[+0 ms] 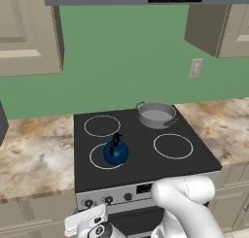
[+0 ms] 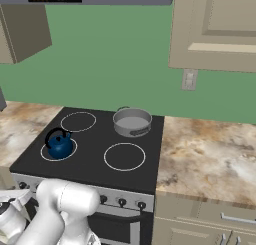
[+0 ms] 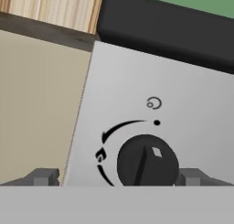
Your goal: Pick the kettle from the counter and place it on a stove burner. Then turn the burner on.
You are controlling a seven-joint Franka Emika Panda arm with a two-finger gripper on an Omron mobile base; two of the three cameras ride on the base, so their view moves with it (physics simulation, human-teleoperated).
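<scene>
Four white burner rings mark the black cooktop (image 1: pixel 146 149) in the left base view. The kettle (image 1: pixel 115 152) stands upright inside the stove burner (image 1: pixel 106 156) at the cooktop's front left corner, its black handle arched above it. A grey steel pot (image 1: pixel 156 114) sits on the back right ring, by the cooktop's rear edge. The worktop (image 1: pixel 34 152) flanks the cooktop on both sides. A row of dark knobs (image 1: pixel 108 200) lines the stove's silver front panel, and the white arm bends down before that panel toward its left end.

From the right base view, the kettle (image 2: pixel 60 145) again rests within the front left stove burner (image 2: pixel 58 150), well apart from the pot (image 2: pixel 132 122) at the back. The worktop (image 2: pixel 210 159) stretches off to the right of the cooktop.

Close up in the hand view, the end effector (image 3: pixel 116 177) faces a round black knob (image 3: pixel 147 162) on the silver panel. Its finger tips (image 3: pixel 43 176) stand spread wide, one at each side of the knob, and they grip nothing. The right tip lies just beside the knob; the left one is well clear of it, at the panel's edge.
</scene>
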